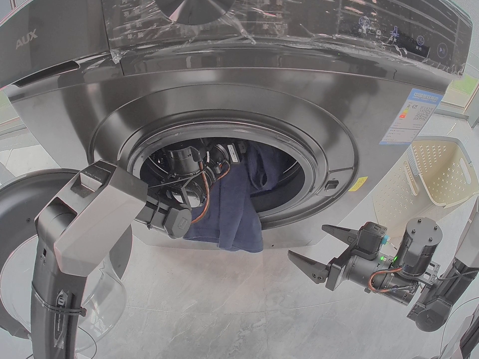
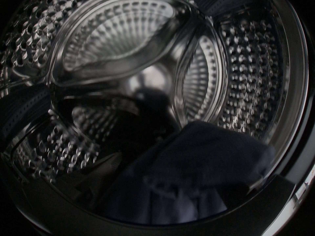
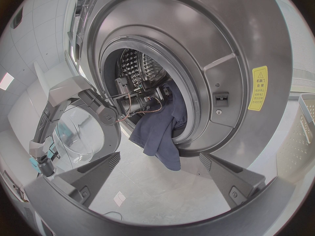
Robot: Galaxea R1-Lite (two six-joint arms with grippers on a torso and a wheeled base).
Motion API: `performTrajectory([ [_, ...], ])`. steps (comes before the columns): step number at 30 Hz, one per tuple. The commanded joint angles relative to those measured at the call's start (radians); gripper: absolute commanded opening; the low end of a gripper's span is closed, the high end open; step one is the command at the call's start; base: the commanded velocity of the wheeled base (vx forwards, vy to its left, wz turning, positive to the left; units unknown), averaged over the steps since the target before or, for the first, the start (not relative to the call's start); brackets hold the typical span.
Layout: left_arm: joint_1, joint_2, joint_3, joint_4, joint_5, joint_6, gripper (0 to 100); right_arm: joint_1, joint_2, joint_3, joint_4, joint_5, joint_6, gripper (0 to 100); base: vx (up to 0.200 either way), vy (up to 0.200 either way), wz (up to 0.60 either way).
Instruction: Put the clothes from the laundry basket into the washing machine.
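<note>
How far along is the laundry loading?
Partly done: the dark blue garment lies half inside the grey front-loading washing machine, its lower part hanging out over the rim. In hand: the left arm is inside the drum beside it; the right pincer hovers open, empty. Left: pushing the garment fully in. The cream perforated plastic laundry basket shows no clothes.

Yellow warning sticker, blue-white energy label, logo on washing machine front.
</note>
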Motion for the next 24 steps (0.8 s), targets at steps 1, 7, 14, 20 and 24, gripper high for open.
performTrajectory([
  [1,-0.015,-0.117,0.131,0.111,-0.014,-0.010,100,0.002,0.004,-0.001,-0.001,0.000,0.000,100,0.000,0.000,0.00],
  [7,-0.026,-0.180,0.242,0.240,-0.055,-0.010,100,0.002,0.002,-0.003,-0.001,0.000,0.000,100,0.000,0.000,0.00],
  [14,-0.029,-0.137,0.254,0.267,-0.054,-0.008,100,0.003,0.002,-0.006,-0.001,0.000,0.000,100,0.000,0.000,0.00],
  [20,-0.018,-0.092,0.223,0.278,-0.051,-0.001,0,0.003,0.002,-0.009,-0.001,0.000,0.000,100,0.000,0.000,0.00],
  [24,-0.018,-0.085,0.202,0.287,-0.054,-0.001,0,0.003,0.002,-0.010,-0.001,0.000,0.000,100,0.000,0.000,0.00],
])
